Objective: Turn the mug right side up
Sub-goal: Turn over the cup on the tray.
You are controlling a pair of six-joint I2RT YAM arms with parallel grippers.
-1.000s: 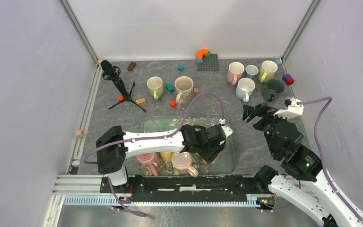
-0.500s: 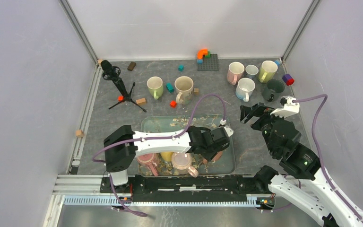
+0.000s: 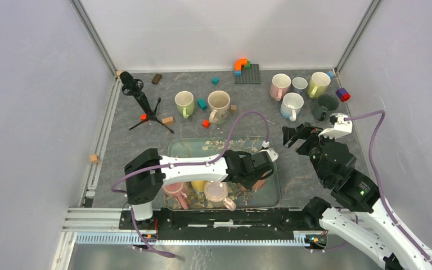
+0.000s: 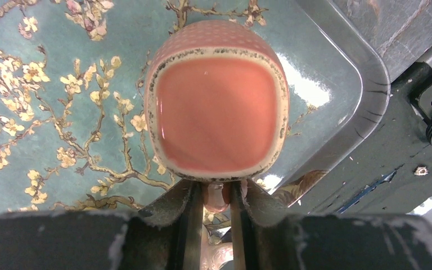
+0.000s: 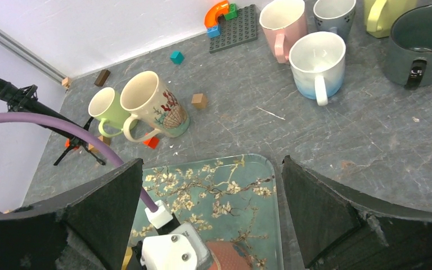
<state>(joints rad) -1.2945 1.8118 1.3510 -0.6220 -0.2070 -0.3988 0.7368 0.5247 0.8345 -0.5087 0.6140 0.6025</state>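
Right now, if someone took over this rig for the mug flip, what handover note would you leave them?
Left tool: shut on the salmon mug, pinching its handle.
Right tool: open, holding nothing, hovering right of the tray.
Mug: base up in the floral tray, near a corner.
Done: handle gripped.
Left: lift, turn it mouth up, set it down, release.

I am working in a lab test cell. Bare white panels (image 3: 225, 34) wall the counter (image 3: 259, 107); a tripod microphone (image 3: 140, 100) stands there.
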